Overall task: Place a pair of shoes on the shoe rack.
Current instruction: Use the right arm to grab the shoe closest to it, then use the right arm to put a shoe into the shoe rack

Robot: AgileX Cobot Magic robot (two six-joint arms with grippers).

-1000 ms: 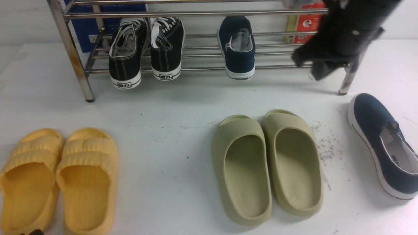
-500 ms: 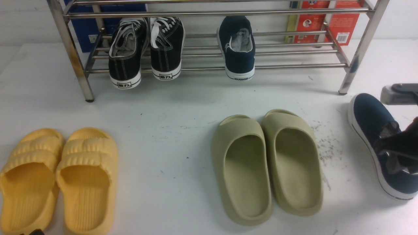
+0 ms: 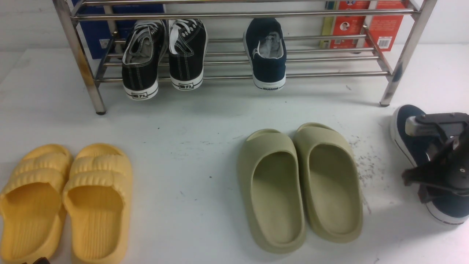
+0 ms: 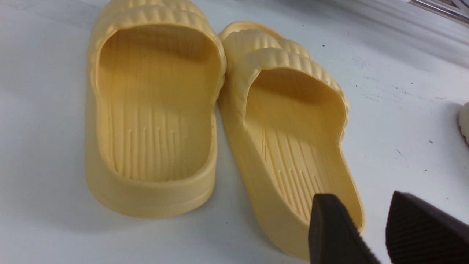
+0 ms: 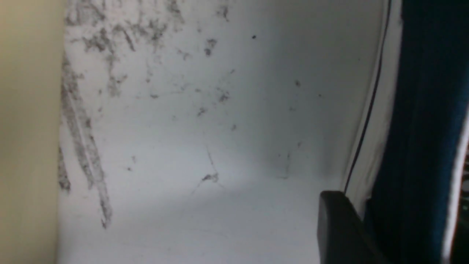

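Observation:
One navy slip-on shoe (image 3: 266,55) of the pair lies on the lower bars of the steel shoe rack (image 3: 220,15), heel toward me. The other navy shoe (image 3: 416,148) lies on the white table at the far right, in front of the rack's right leg. My right gripper (image 3: 436,176) is down on it and covers its opening. In the right wrist view one black finger (image 5: 340,227) presses the white sole from outside, with the navy side wall (image 5: 414,128) between the jaws. My left gripper (image 4: 361,200) hangs open above the yellow slide's heel.
Black lace-up sneakers (image 3: 165,55) fill the rack's left part. Olive-green slides (image 3: 298,183) lie mid-table, just left of the navy shoe on the table. Yellow slides (image 3: 66,198) sit at the front left. Blue (image 3: 99,33) and red boxes (image 3: 348,25) stand behind the rack.
My right arm came down from the rack's right end to the navy shoe on the table, and its jaws opened, and are now closing on the side wall. The left gripper stayed put.

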